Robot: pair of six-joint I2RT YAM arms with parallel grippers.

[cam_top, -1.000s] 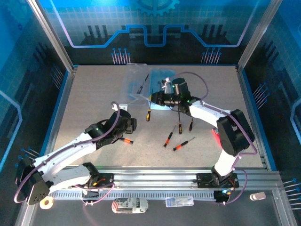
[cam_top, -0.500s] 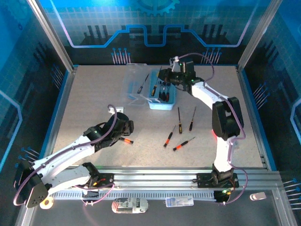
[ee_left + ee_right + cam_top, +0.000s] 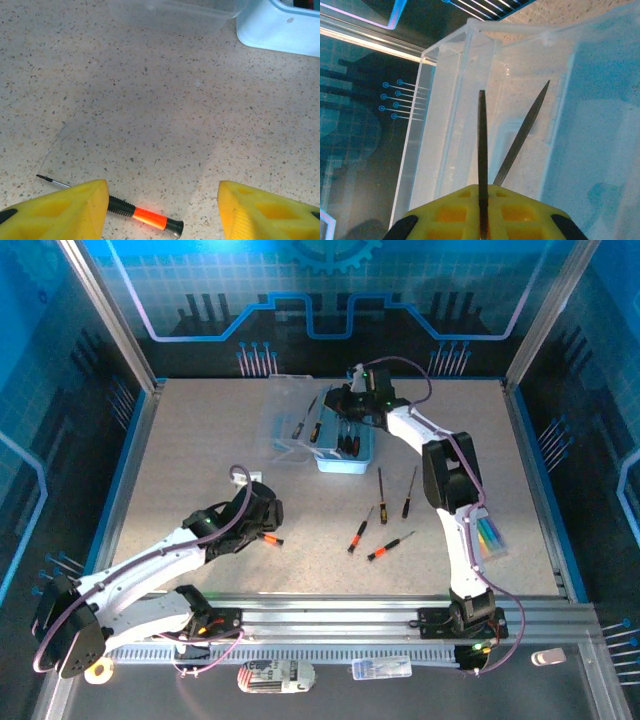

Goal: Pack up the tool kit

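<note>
1. From above, the right arm (image 3: 440, 465) covered the far rim of the pale-blue box (image 3: 345, 462). The box's dark contents were screwdrivers. The clear lid (image 3: 285, 425) lay open to its left. The right jaws hung over the box's far side, having crossed from its near edge a second before. Five loose screwdrivers (image 3: 381, 495) lay on the table (image 3: 200, 440) nearer than the box. The left jaws hovered just beside an orange-banded screwdriver (image 3: 268, 538), much where they had been.
2. At the left wrist, the jaws stood released and wide apart. The orange-banded screwdriver (image 3: 145, 216) lay low between them, its shaft partly hidden behind one yellow finger (image 3: 60, 212). The box (image 3: 280, 30) was cut off in the far corner.
3. At the right wrist, the jaws were clenched on a thin screwdriver (image 3: 481, 140), with only its dark shaft showing against the lid (image 3: 445, 140). Whether the dark sliver (image 3: 522, 132) beside it was a tool or a reflection could not be told.
</note>
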